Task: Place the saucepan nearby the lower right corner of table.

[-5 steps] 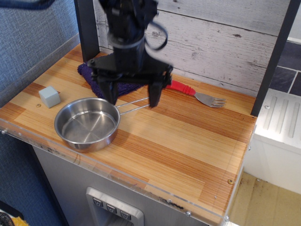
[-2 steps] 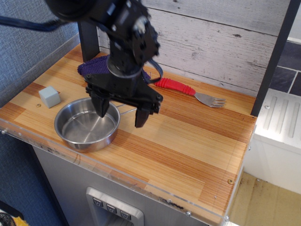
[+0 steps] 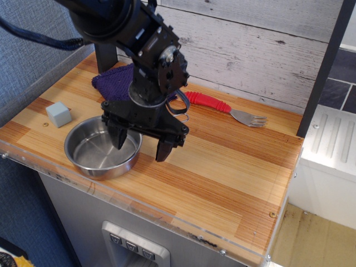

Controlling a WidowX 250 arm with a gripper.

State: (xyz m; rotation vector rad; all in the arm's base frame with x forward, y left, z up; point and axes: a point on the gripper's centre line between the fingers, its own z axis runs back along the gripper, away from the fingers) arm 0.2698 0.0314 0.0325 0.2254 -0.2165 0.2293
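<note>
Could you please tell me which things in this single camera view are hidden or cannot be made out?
- Shiny steel saucepan: its wire handle is hidden behind the black gripper, so any contact is unclear.
- Purple knitted cloth: partly covered by the arm.
- Red-handled fork: handle end behind the gripper.
- Striped wooden table: lower right corner cut off.
</note>
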